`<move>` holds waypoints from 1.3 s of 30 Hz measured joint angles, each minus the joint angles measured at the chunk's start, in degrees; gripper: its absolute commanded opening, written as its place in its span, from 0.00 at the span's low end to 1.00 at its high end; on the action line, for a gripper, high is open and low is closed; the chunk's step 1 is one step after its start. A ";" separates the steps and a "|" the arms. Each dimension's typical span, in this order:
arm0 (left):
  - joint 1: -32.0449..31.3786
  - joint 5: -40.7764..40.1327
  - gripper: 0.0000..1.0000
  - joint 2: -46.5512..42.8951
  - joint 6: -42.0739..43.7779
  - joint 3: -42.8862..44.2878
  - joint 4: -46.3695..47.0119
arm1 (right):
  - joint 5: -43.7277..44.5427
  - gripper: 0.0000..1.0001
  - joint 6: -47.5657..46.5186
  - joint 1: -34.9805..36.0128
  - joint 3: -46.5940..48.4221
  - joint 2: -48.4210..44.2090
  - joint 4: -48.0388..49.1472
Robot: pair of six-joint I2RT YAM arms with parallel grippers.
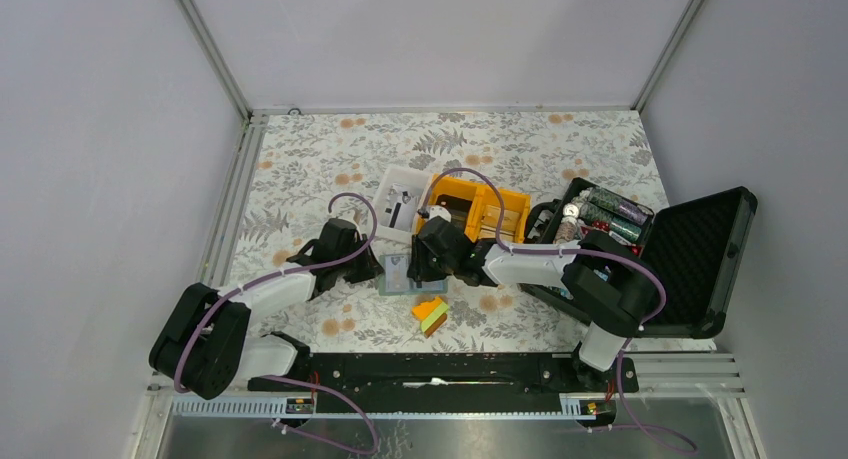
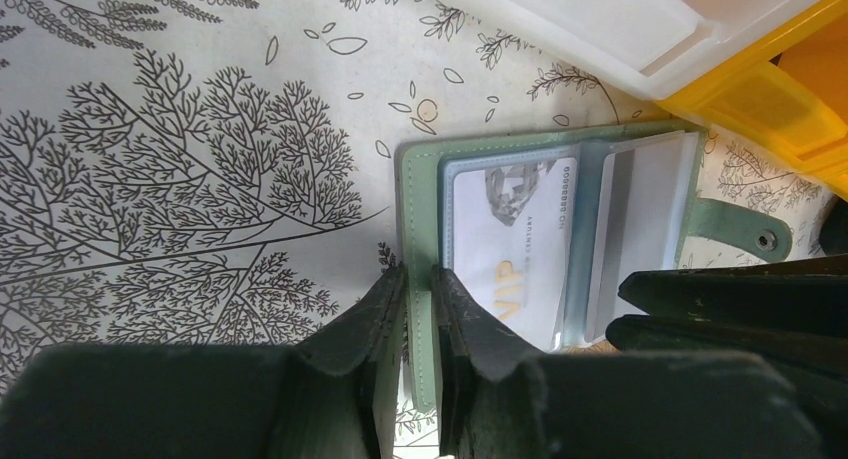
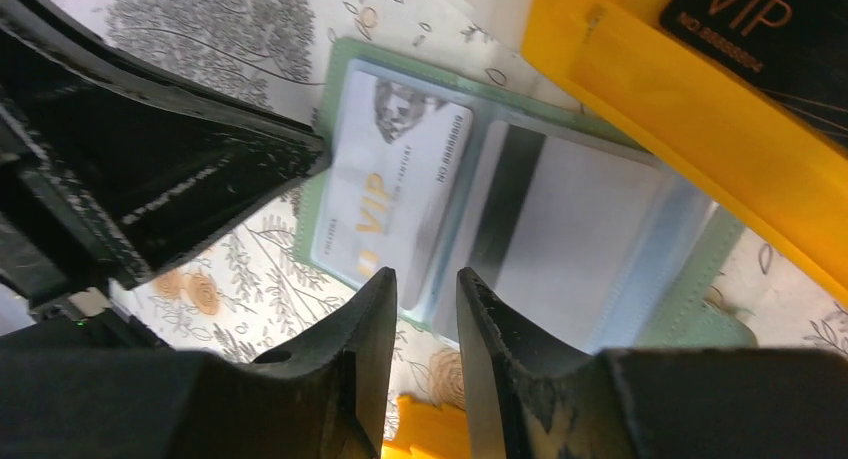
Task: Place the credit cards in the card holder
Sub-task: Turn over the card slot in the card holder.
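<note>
two white cards lie on the open card holder, whose 9 o'clock edge the left gripper pinches; the right gripper, at 3 o'clock, straddles a card's corner, grip unclear.

**Mia:** What is the green thing?

**Tom:** That is the card holder. It lies open on the cloth with trees drawn on it.

**Mia:** Is anything in it?

**Tom:** Yes. A white card with gold letters sits in the clear pocket. Next to it is a striped card with a grey band.

**Mia:** Who has hold of it?

**Tom:** The left gripper. Its two dark fingers pinch the holder's green edge, one on each side.

**Mia:** And the black bits on the right?

**Tom:** That is the right gripper, low over the holder's corner. A green strap with a little snap sticks out above it.

**Mia:** And up top?

**Tom:** A white tray beside a yellow bin.
</note>
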 measured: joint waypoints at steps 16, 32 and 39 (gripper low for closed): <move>0.02 0.26 0.13 0.00 -0.22 -0.50 0.87 | 8.28 0.50 -1.05 -0.09 -0.13 -3.87 -6.78; 0.02 0.24 0.11 -0.07 -0.20 -0.50 0.70 | 9.09 0.48 -1.44 -0.11 -0.04 -0.90 -7.89; 0.09 0.24 0.08 -0.09 -0.17 -0.50 0.59 | 5.99 0.48 -0.44 -0.13 0.11 0.26 -4.28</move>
